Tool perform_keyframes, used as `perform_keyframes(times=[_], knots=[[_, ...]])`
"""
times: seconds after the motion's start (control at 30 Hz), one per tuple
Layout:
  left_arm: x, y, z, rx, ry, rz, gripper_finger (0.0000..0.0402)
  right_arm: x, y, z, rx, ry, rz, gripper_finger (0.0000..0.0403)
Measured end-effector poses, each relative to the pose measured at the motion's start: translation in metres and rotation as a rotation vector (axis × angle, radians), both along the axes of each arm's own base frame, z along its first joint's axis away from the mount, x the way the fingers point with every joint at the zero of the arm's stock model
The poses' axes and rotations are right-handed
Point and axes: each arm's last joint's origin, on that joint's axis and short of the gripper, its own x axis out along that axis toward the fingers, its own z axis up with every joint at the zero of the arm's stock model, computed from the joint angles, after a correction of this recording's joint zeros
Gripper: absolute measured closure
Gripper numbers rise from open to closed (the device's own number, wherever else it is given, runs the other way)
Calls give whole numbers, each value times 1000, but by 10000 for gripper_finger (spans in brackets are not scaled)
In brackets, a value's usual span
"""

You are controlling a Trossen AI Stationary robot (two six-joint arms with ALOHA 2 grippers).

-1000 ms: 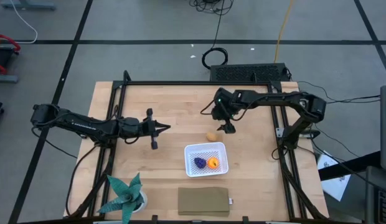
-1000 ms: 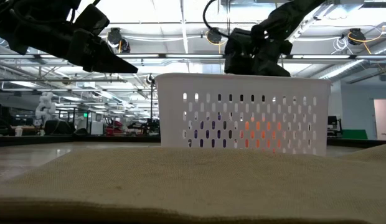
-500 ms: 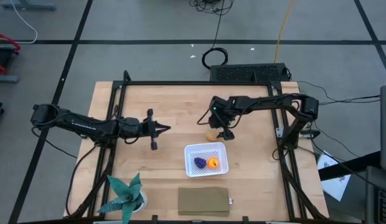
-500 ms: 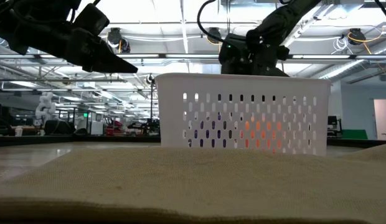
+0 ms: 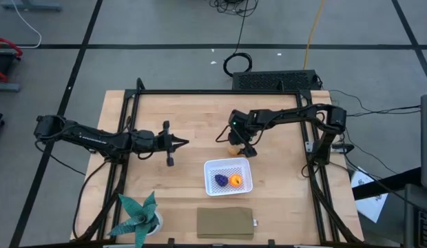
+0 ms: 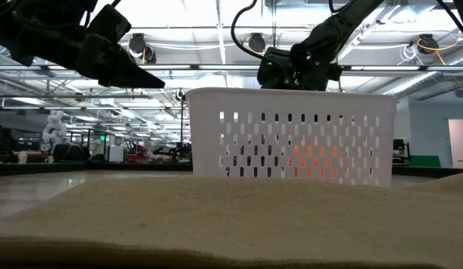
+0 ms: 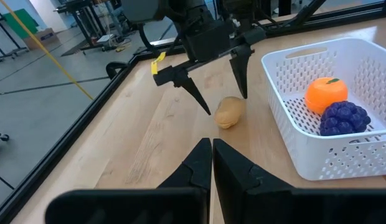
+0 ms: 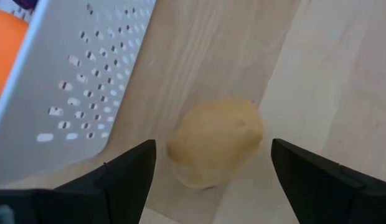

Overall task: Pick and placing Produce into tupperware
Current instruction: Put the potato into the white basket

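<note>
The tan-yellow produce piece (image 5: 233, 151) lies on the wooden table just beyond the white tupperware's (image 5: 210, 165) far edge, near its middle. My right gripper (image 5: 242, 146) is open over this piece. In the right wrist view its fingers stand on either side of the piece (image 8: 216, 142) with gaps between. The left wrist view shows the same straddle (image 7: 229, 112). The orange piece (image 5: 235, 180) and the purple piece (image 5: 221, 180) rest inside the tupperware. My left gripper (image 5: 184, 142) is shut and hovers left of the table's middle, pointing toward the right arm.
A teal spiky plant in a white pot (image 5: 140, 217) stands near the table's near-left corner. A flat tan slab (image 5: 225, 222) lies at the near edge, in front of the tupperware. Black frame rails run along the table's left, right and far sides.
My right gripper has moved toward the table's left and slightly toward the near edge. It has gone from beside the tan-yellow piece to over it, staying open. The left arm and the produce have kept still.
</note>
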Motion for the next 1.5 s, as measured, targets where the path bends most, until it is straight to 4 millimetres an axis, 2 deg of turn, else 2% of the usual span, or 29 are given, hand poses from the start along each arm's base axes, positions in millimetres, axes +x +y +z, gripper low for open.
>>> perform_keyframes(times=[0.3, 0.63, 0.8, 0.93, 1.2, 1.33, 1.5], knots=[[0, 0, -1, 1, 14, 0, 382, 2, 0, 1, -17, -27, 26, 92], [0, 0, -1, 1, 15, 0, 382, 9, 12, -21, -16, 9, 93, 92], [0, 0, -1, -3, 15, 1, 382, 10, 13, -24, -16, 9, 95, 92], [0, 0, -1, -4, 15, 1, 382, 10, 13, -24, -15, 10, 95, 103], [0, 0, -1, -3, 14, 1, 382, 9, 13, -23, -15, 25, 94, 162], [0, 0, -1, -3, 14, 1, 382, 5, 13, -18, -8, 36, 89, 161], [0, 0, -1, -3, 12, 2, 382, 1, 11, -3, -37, 10, 69, 146]])
